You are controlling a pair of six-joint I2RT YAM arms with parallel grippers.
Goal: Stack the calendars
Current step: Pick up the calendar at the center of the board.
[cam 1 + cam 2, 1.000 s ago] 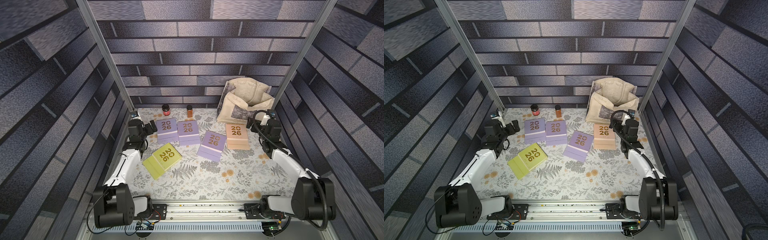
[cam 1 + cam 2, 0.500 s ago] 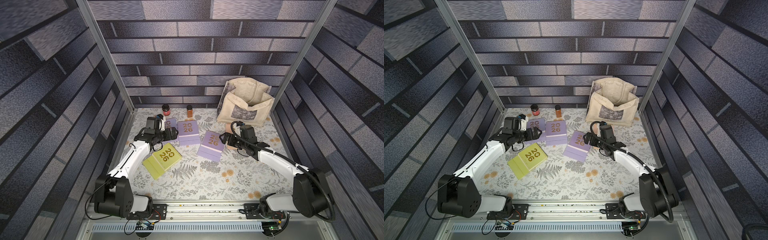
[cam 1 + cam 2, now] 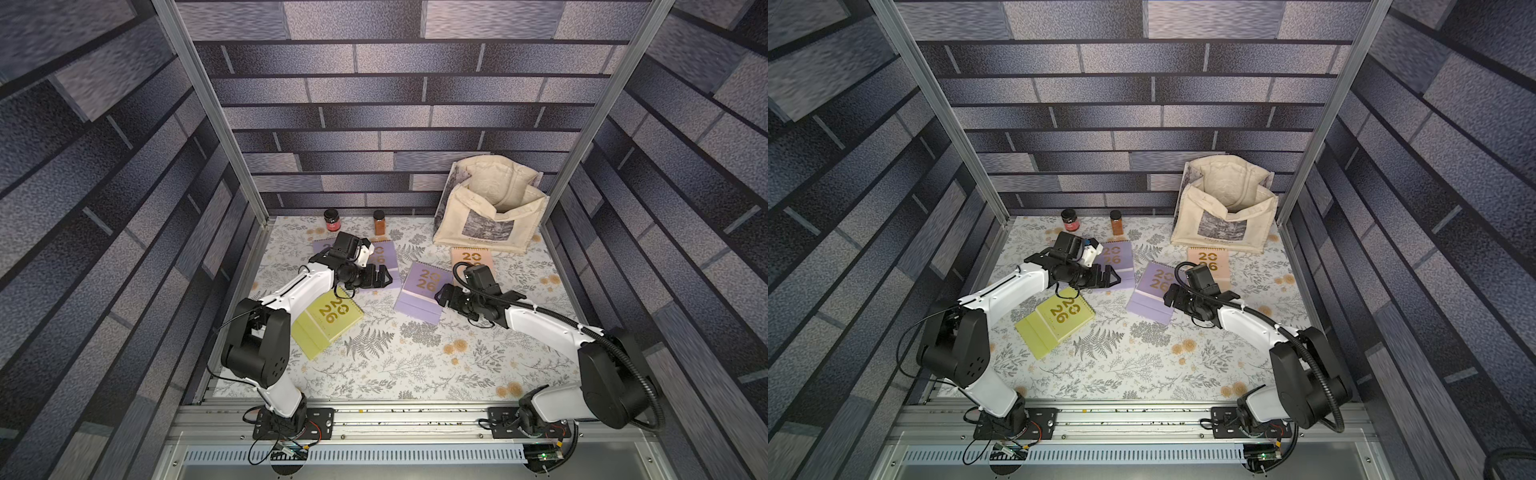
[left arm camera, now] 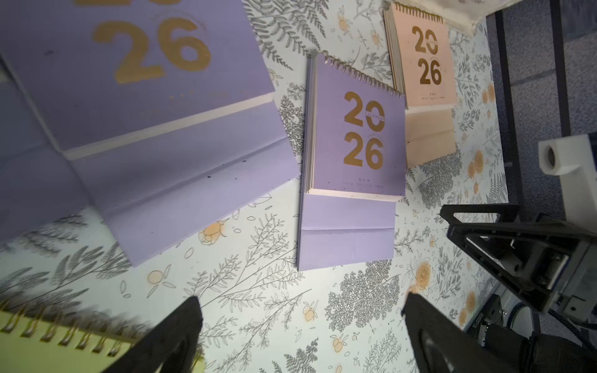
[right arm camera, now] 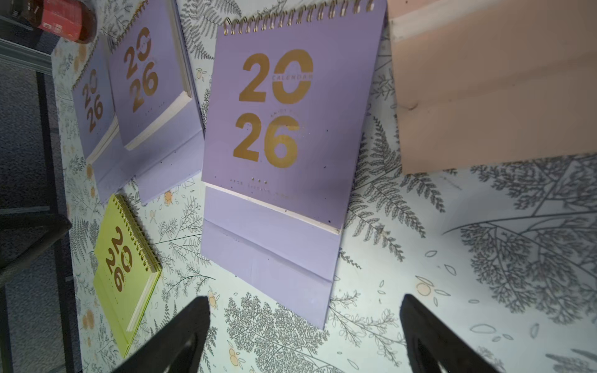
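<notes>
Five flat "2026" calendars lie on the floral table. Two lavender ones [image 3: 321, 248] [image 3: 388, 255] sit at the back left, partly under my left arm. A third lavender one [image 3: 423, 291] lies in the middle, a peach one [image 3: 471, 258] at the back right, a yellow-green one [image 3: 328, 320] at the front left. My left gripper [image 3: 385, 277] hovers open over the near edge of the second lavender calendar [image 4: 145, 80]. My right gripper [image 3: 440, 294] stands open just right of the middle lavender calendar [image 5: 277, 129]. In the left wrist view, only tablecloth lies between the fingertips [image 4: 300, 298] [image 5: 304, 299]; in the right one, a corner of the middle lavender calendar does too.
A cream tote bag [image 3: 490, 212] stands open at the back right, just behind the peach calendar. A red-labelled jar [image 3: 332, 220] and a brown spice jar [image 3: 379, 222] stand by the back wall. Brick-patterned walls and metal posts close in the table's sides.
Both arms have swung in from the table's sides. The left gripper moved right over the lavender calendars. The right gripper moved from the peach calendar to the middle lavender one.
</notes>
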